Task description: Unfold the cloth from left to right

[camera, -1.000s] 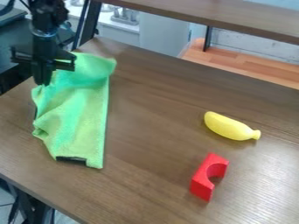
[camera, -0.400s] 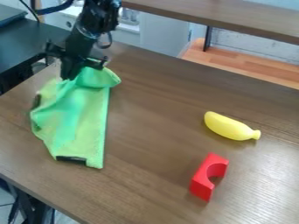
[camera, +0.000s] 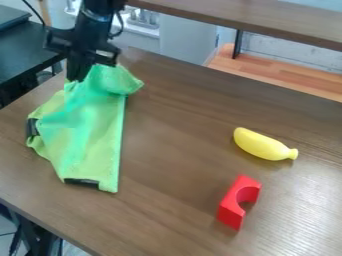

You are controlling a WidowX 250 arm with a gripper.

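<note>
The end effector (camera: 78, 79) is gripping the green cloth (camera: 90, 127), its fingers seemingly closing on fabric at the far end, by the surface's upper-left edge in the view. The cloth is lying on the left part of the surface (camera: 177, 145), its near end reaching down toward the front edge, its far end bunching up beneath the grip. One dark patch (camera: 81, 183) is showing at the near end and another (camera: 32, 128) at the left side.

The likeliest failure is a slip: the fingers appear to be pinching only a small fold, so a quick pull toward the right could be letting it go and leaving the layer half open. If the pinch is taking in two layers, the same pull would be dragging the whole cloth sideways instead of unfolding it, since nothing is visibly weighing down the near end. A low path could be rolling the loose folds under themselves, and the far end, sitting so near the edge, might be sagging over it if released there. The banana (camera: 260, 145) and the red block (camera: 238, 202) are resting well apart on the right, risking a nudge only if the sweep is running too far.
</note>
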